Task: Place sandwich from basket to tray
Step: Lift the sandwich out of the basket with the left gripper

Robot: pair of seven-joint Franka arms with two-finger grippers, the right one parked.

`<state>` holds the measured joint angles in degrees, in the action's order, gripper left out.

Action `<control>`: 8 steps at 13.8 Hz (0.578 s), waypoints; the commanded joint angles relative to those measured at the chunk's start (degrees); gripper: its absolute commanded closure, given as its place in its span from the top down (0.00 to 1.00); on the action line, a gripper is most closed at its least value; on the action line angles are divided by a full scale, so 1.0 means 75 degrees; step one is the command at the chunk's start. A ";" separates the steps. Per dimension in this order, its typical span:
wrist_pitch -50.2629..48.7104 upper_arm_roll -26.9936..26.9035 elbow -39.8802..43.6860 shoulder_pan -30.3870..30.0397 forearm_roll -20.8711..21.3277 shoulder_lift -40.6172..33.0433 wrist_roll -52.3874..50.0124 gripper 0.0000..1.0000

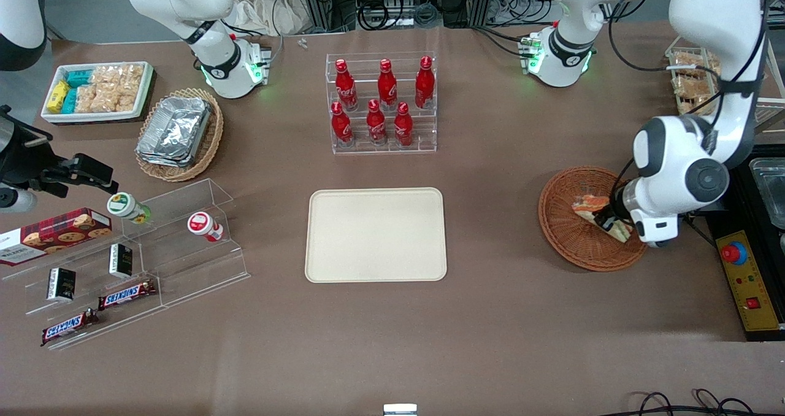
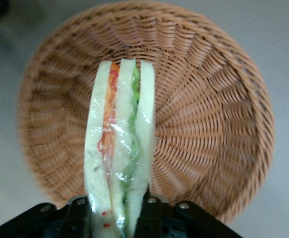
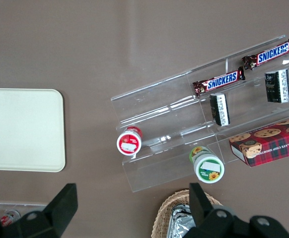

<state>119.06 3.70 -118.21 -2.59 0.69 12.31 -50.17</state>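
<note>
The clear-wrapped sandwich (image 2: 118, 148) stands on edge between my gripper's (image 2: 115, 214) two black fingers, which are shut on its sides. White bread, orange-red and green filling show. Under it is the round reddish-brown wicker basket (image 2: 209, 124). In the front view the gripper (image 1: 607, 219) is over the basket (image 1: 567, 232) at the working arm's end of the table, with the sandwich (image 1: 590, 206) in it. The cream-beige tray (image 1: 376, 234) lies flat at the table's middle, with nothing on it.
A clear rack of red bottles (image 1: 381, 102) stands farther from the front camera than the tray. A tan basket with foil trays (image 1: 178, 132), a white snack bin (image 1: 98, 91) and a clear stepped shelf of snacks (image 1: 129, 262) lie toward the parked arm's end. A yellow control box (image 1: 748, 281) is beside the basket.
</note>
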 commanded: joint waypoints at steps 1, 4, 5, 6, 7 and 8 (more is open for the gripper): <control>-0.1631 0.0035 0.0699 -0.0018 0.0083 -0.0913 0.1071 0.00; -0.3366 0.0105 0.1813 0.0052 -0.0010 -0.1126 0.2583 0.00; -0.3777 0.0128 0.2176 0.0110 -0.0103 -0.1114 0.3040 0.00; -0.3990 0.0268 0.2365 0.0227 -0.0232 -0.1103 0.3392 0.00; -0.4015 0.0559 0.2425 0.0356 -0.0303 -0.1102 0.3396 0.00; -0.3957 0.0956 0.2472 0.0392 -0.0338 -0.1056 0.3373 0.00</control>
<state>90.65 7.00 -101.94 -1.00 -1.03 2.69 -25.89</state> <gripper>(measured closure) 0.806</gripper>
